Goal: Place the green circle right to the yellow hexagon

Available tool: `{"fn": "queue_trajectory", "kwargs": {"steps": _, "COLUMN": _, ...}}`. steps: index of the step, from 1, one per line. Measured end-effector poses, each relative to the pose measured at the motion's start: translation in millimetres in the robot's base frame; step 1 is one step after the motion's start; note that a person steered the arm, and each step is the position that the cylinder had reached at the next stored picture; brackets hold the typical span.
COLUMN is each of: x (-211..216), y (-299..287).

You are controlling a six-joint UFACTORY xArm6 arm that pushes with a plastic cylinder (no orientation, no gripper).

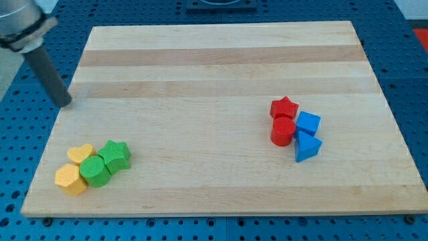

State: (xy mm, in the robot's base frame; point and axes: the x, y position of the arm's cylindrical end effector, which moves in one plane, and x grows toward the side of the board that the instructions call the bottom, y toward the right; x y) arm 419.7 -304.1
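The green circle (94, 171) sits near the board's bottom left, touching the right side of the yellow hexagon (70, 179). A yellow heart (81, 154) lies just above them and a green star (116, 155) touches the circle's upper right. My tip (63, 103) is at the board's left edge, well above this cluster and apart from every block.
A red star (284, 107), a red cylinder (283, 131), a blue cube-like block (307, 124) and a blue triangle (307, 147) cluster at the view's right. The wooden board (214, 67) lies on a blue perforated table.
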Motion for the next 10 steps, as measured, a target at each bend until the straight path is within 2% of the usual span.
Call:
{"fn": "queue_trajectory", "kwargs": {"steps": 1, "x": 1, "y": 0}}
{"fn": "queue_trajectory", "kwargs": {"steps": 3, "x": 69, "y": 0}}
{"fn": "queue_trajectory", "kwargs": {"steps": 4, "x": 73, "y": 0}}
{"fn": "queue_trajectory", "kwargs": {"steps": 5, "x": 130, "y": 0}}
{"fn": "queue_trajectory", "kwargs": {"steps": 6, "x": 132, "y": 0}}
{"fn": "queue_trajectory", "kwargs": {"steps": 7, "x": 168, "y": 0}}
{"fn": "queue_trajectory", "kwargs": {"steps": 9, "x": 177, "y": 2}}
{"fn": "queue_trajectory", "kwargs": {"steps": 10, "x": 178, "y": 40}}
